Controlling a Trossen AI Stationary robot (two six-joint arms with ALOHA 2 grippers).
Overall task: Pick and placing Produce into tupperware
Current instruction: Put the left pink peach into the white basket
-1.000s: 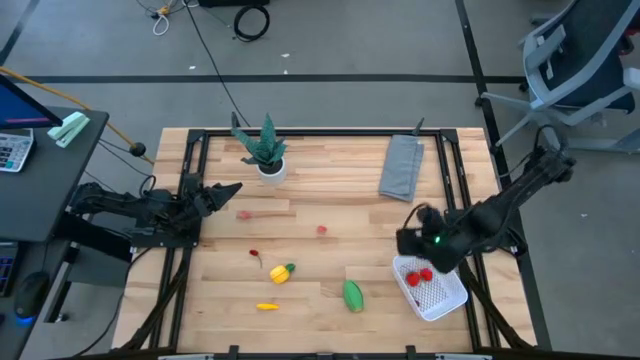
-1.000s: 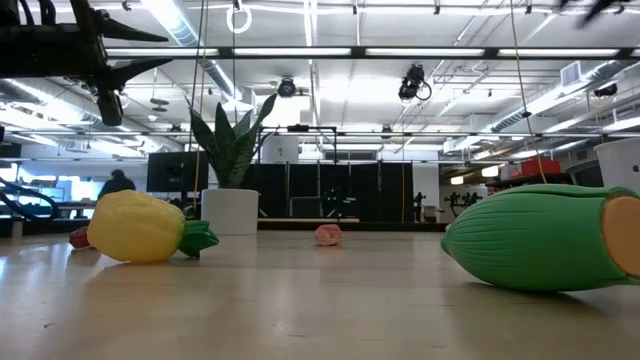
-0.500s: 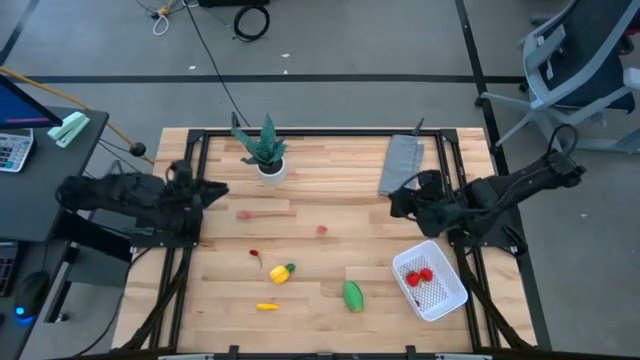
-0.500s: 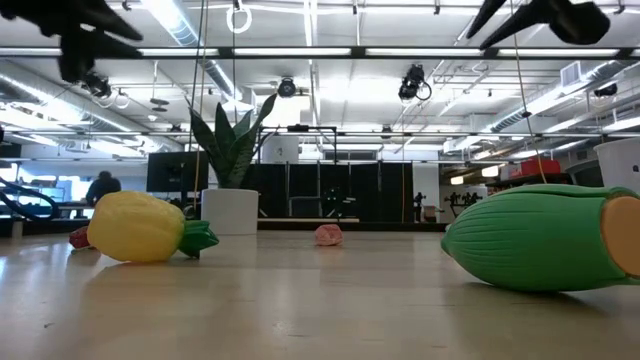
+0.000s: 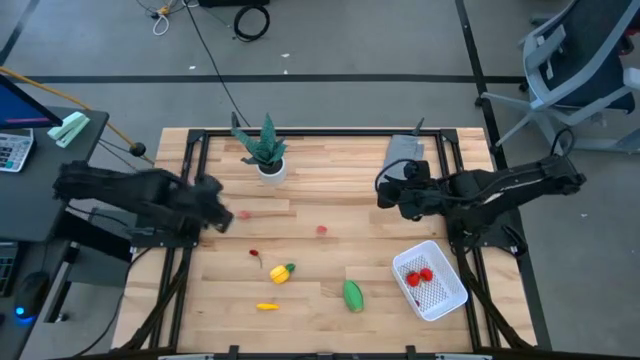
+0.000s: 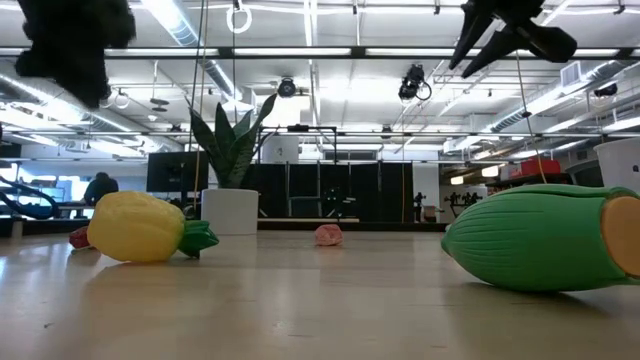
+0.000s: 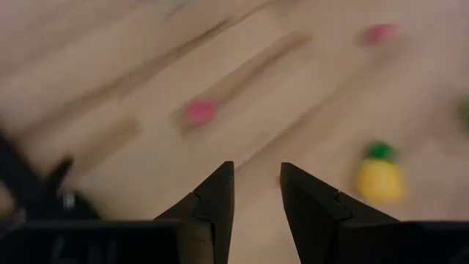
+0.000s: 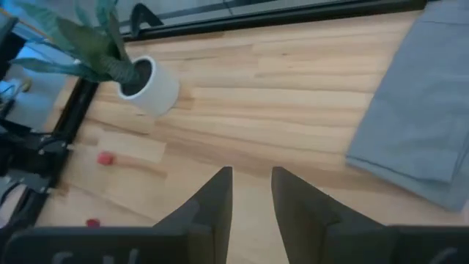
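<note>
Left pincer (image 7: 254, 192) slightly spread, empty, above the surface's (image 5: 330, 300) left edge. Right pincer (image 8: 249, 192) slightly spread, empty, beside grey cloth (image 5: 402, 165).

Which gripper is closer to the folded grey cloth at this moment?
Right. The right gripper hovers just beside the grey cloth; the left gripper is far across the table.

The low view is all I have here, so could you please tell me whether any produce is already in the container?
Observer: Yes, red pieces lie in the white shallow rectangular plastic container.
Operator: Thank you. Where is the right claw?
Observer: The right claw is over the bare wood, beside the folded grey cloth, its fingers a little apart and empty.
Operator: And the left claw?
Observer: The left claw is near a small pink piece, open and empty.
</note>
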